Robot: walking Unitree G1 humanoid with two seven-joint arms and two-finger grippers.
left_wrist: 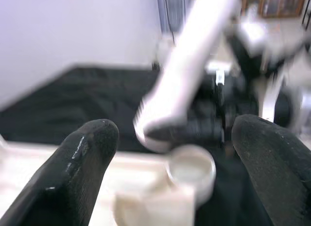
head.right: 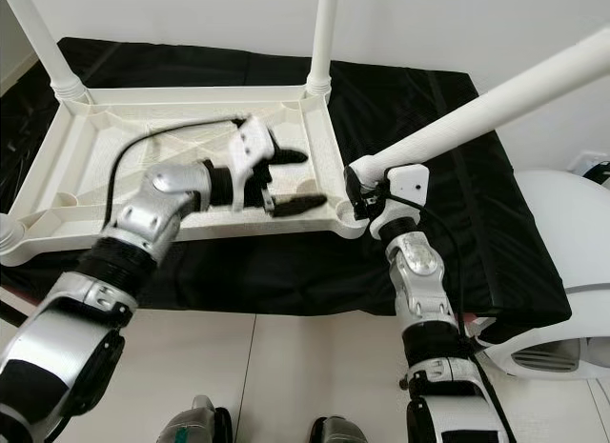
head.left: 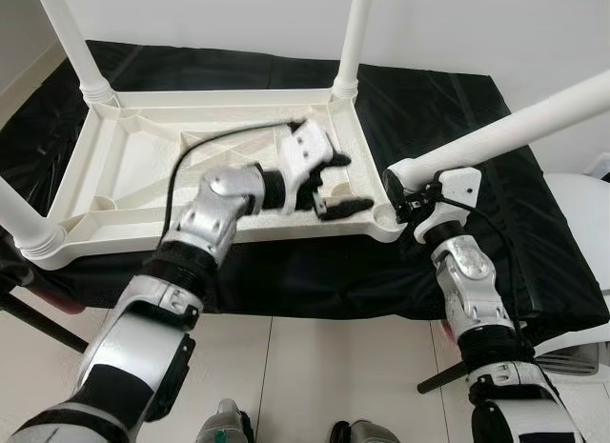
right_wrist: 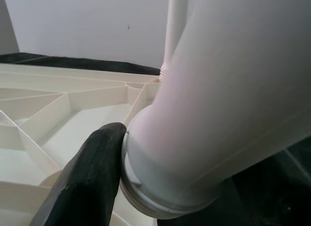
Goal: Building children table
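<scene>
The white plastic table top (head.left: 143, 167) lies upside down on a surface draped in black cloth (head.left: 429, 119), its ribbed underside facing up, with a round socket (left_wrist: 190, 168) at its near right corner. Three white legs (head.left: 353, 33) already stand in its other corners. The right gripper (head.left: 412, 203) has its fingers clamped on the threaded end of the fourth leg (head.left: 515, 129), which slants up and away from them; one finger (right_wrist: 92, 177) presses against its collar just above the socket. The left gripper (head.left: 329, 186), blurred, hovers over the underside with its fingers (left_wrist: 73, 172) spread apart, the socket and leg end between and beyond them.
</scene>
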